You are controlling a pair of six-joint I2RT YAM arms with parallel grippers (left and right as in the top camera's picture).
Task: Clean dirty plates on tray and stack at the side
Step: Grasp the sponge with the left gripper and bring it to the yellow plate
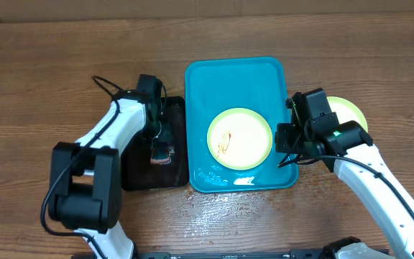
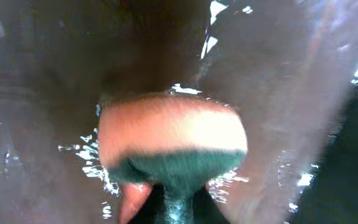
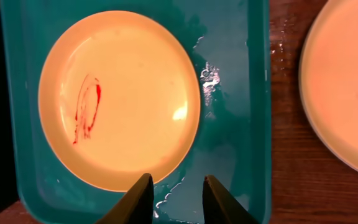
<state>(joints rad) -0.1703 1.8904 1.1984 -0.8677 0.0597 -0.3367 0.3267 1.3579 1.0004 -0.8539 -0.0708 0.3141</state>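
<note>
One wide wooden table (image 1: 42,65) carries everything, with a wet sheen on it at 6 o'clock of the tray (image 1: 236,75). The tray lies at the centre as the washing place and has a film of water on its floor. At 9 o'clock of it, right against its rim, sits a smaller black tray (image 1: 136,176), also wet, which seems to serve as the sponge's station. On the turquoise floor, toward 6 o'clock of its middle, the one dirty plate (image 1: 249,140) lies flat, with a red smear (image 3: 87,109) at 9 o'clock of its whitish centre; it is likely there awaiting a scrub. A second plate (image 1: 352,111) rests on bare wood at 3 o'clock of the tray, apart from the rim, apparently the start of the side stack. No smear shows on it, and whether another lies beneath it I cannot tell. The sponge (image 2: 173,140), orange-pink with a dark green scouring face, is low over the black tray, and the left gripper (image 1: 160,144) appears clenched on it, though that view is blurred. The right gripper (image 3: 176,202) hangs with fingers (image 3: 138,200) spread and nothing between them, at 3 o'clock of the dirty plate, probably to steady or lift it. Its arm hides part of the side plate from above, and the tray's raised rim stands between the dirty plate and the stack.
</note>
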